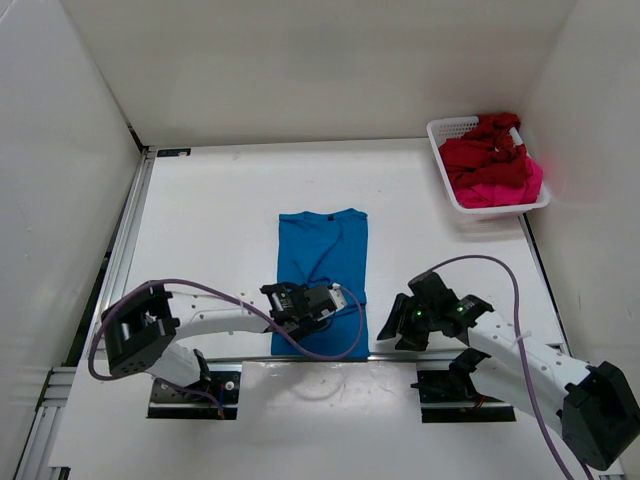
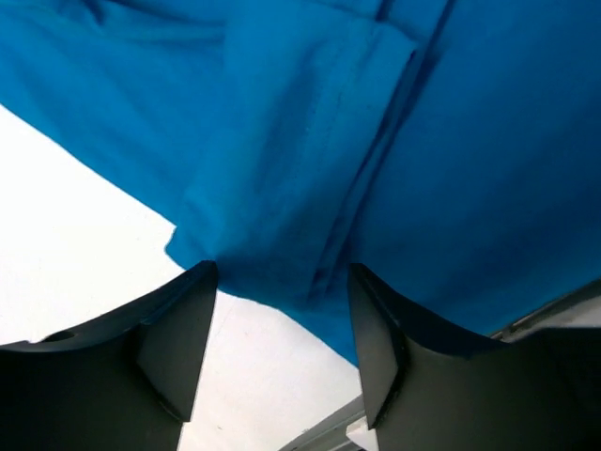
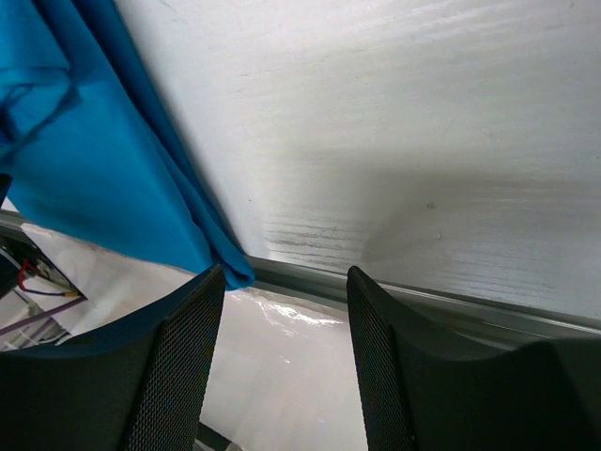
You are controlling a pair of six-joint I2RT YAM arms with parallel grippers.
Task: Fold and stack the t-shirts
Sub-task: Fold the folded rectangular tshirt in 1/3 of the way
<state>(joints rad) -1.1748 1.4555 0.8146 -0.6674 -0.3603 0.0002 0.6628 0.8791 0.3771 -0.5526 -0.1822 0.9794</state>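
Note:
A bright blue t-shirt [image 1: 325, 250] lies flat in the middle of the table, folded into a long narrow strip. My left gripper [image 1: 325, 300] hovers over its near left part, open. In the left wrist view the blue cloth [image 2: 310, 141] lies just beyond the fingertips, with nothing between them [image 2: 282, 310]. My right gripper [image 1: 388, 328] stands open beside the shirt's near right corner [image 3: 94, 178], which lies by the left finger; the gripper [image 3: 285, 301] holds nothing. A dark red t-shirt [image 1: 485, 150] and a pink-magenta t-shirt [image 1: 505, 185] lie bunched in the basket.
The white mesh basket [image 1: 445, 135] stands at the back right corner. A metal rail [image 3: 423, 301] runs along the table's near edge, another [image 1: 125, 240] along the left side. White walls enclose the table. Purple cables loop from both arms.

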